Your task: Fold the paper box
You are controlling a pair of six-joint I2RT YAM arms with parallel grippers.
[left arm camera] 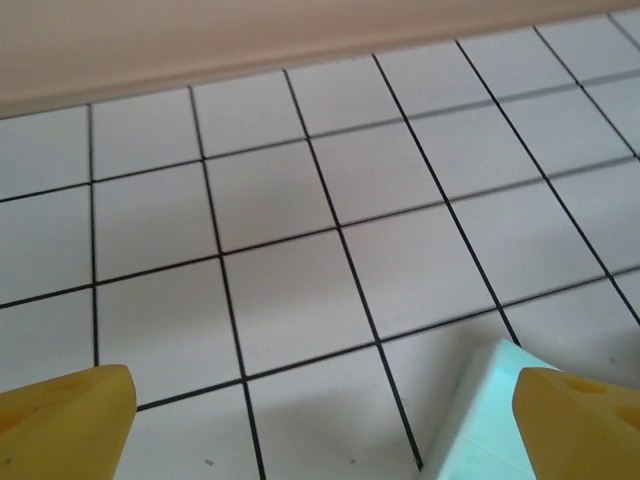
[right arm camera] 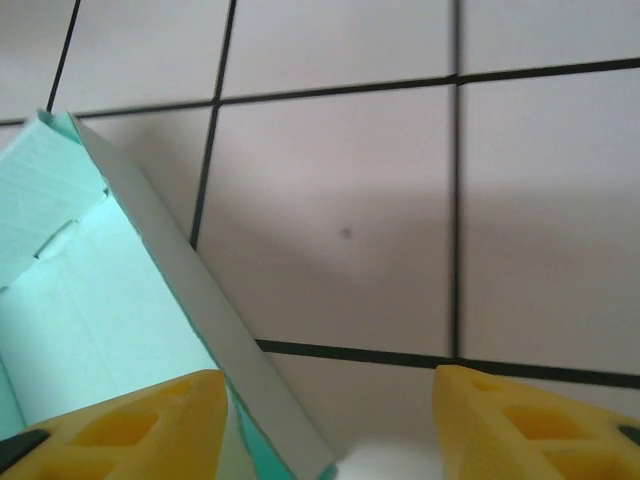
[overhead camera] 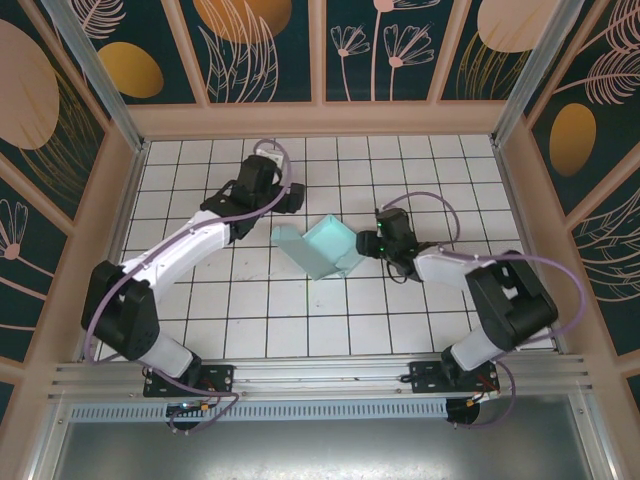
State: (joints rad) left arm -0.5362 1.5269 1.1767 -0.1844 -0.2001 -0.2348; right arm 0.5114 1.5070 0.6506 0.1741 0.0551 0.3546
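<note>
- The bench (overhead camera: 200, 330) is one big surface of white tiles with dark lines, boxed in by pale wooden walls (overhead camera: 320, 118) with dark leaf-and-flower panels above.
- The left arm (overhead camera: 190, 245) reaches from its base at the near left up towards the middle. The right arm (overhead camera: 500, 295) bends in from the near right the same way.
- The paper box (overhead camera: 325, 248) sits about mid-bench, between the two arm tips. It is pale mint card, partly folded. One part forms a shallow open tray with raised sides, and a flap lies out to its left, looking greyer from above.
- The left fingers (left arm camera: 60, 420), yellow in their own camera, stand wide apart over bare tile and hold nothing. A corner of the box lies just beside the finger at the right of that picture.
- The right fingers (right arm camera: 130, 425) are at the box's right-hand corner and are apart, not clamped. One raised side of the box runs down just beside the finger at the left of that picture, with the tray's inside behind it. Bare tile shows across the gap to the other finger.
</note>
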